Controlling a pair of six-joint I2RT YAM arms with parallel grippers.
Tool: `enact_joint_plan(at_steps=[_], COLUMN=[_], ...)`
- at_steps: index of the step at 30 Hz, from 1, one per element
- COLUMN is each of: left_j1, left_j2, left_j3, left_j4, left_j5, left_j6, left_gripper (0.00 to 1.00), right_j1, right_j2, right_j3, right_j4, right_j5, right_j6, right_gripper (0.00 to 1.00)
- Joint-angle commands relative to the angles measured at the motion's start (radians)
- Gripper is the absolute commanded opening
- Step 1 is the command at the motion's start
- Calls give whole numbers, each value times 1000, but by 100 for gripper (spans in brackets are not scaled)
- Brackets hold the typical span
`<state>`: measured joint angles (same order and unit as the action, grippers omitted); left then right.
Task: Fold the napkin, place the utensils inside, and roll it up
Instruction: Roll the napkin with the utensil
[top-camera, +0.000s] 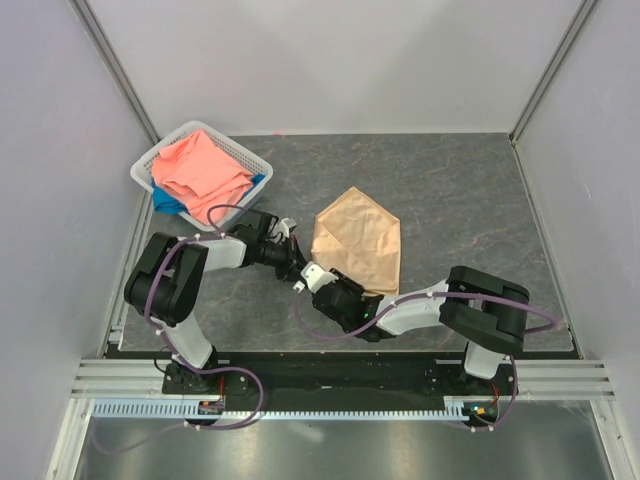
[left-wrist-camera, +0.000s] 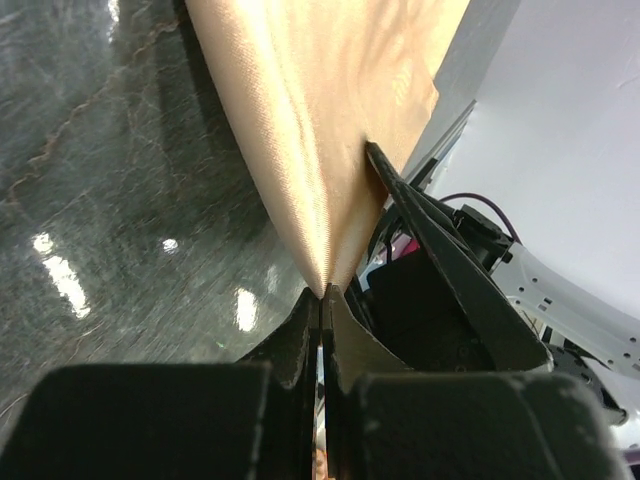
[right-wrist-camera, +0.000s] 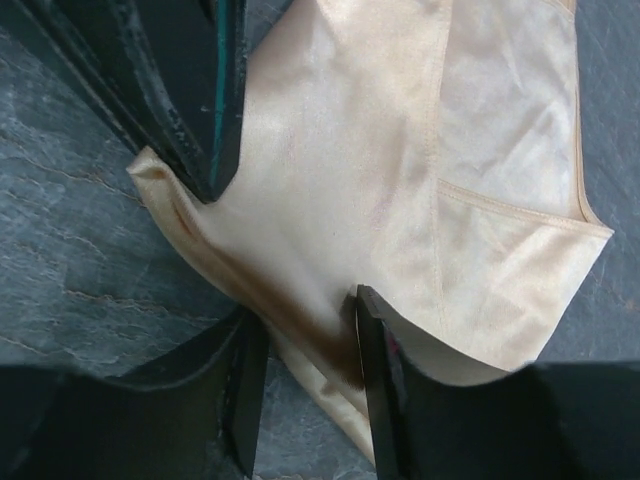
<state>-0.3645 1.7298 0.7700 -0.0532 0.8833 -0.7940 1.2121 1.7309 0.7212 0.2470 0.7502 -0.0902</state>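
1. Napkin (top-camera: 357, 250) lies on the dark table (top-camera: 470, 200) just ahead of both arms. It is already doubled over into a rough five-sided shape, with one hem lying across the upper layer in the right wrist view.
2. Judging from that shape, the folding is begun but not finished. The near corner is lifted off the table rather than laid flat.
3. Left gripper (left-wrist-camera: 322, 300) has its jaws closed tight on that near corner, and the cloth rises from the pinch in a taut ridge.
4. Right gripper (right-wrist-camera: 305, 325) stands about half wide, one finger on each side of the napkin's near edge. The cloth sits between the pads, but it does not look clamped, though the shadow there makes this hard to be sure of.
5. No fork shows in any view, so placing the utensils appears not yet done, and the rolling is untouched.
6. A white basket (top-camera: 150, 165) at the far left holds a coral-pink cloth (top-camera: 200, 170) over a blue cloth (top-camera: 165, 200), well apart from the work.
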Motion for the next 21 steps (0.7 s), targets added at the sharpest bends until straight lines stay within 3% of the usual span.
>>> enact_joint_plan(at_steps=[1,5,8,14,21], left_j1=[7,18,38,67,67], left_j2=[20,-22,-59,-167,-297], left_j3=[40,23,-14,-78,-150], left_j4=[-10,-4,12,42,119], left_j5=[56,-12,-101,-228,-386], left_j6=[65,76,81,104,179], left_gripper=[6,52,66,77,80], right_j1=[-11,-28,-59,-132,-227], right_j2=[-19,-28,-31,-16,22], right_j3=[20,46,72,156,296], right_j4=[-8,-98,-158,-320,-489], right_j5=[-138,-244,-327,-534,-816], right_j6=[-58,-65,-48,-33,-5], right_gripper=[45,33,24,17,8])
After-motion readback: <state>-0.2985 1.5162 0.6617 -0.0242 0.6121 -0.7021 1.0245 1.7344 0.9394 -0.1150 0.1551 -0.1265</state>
